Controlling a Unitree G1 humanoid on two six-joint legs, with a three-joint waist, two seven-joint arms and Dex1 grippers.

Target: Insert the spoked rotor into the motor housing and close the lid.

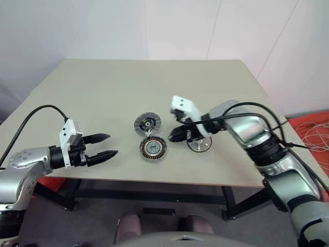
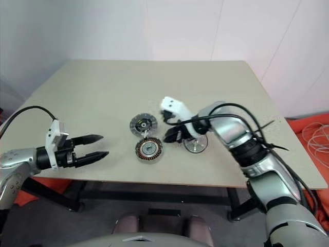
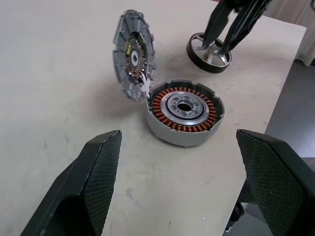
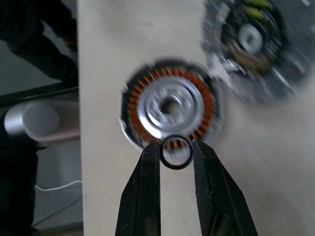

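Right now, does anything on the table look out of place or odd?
The right gripper pinches a small dark thin ring close to the round copper-wound motor housing, not the shiny silver spoked rotor, which lies on the table beside it. The grey speckled lid stands open; nothing looks damaged.

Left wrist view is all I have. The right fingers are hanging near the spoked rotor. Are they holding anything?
Observer: Yes. The right gripper pinches a small dark ring between its fingertips.
Operator: Where is it relative to the housing?
Observer: In the right wrist view the ring lines up with the rim of the motor housing, over the copper windings.
Operator: And my left gripper, is it clear of the parts?
Observer: In the head views the left gripper is open near the front edge of the table, well left of the housing and touching nothing.
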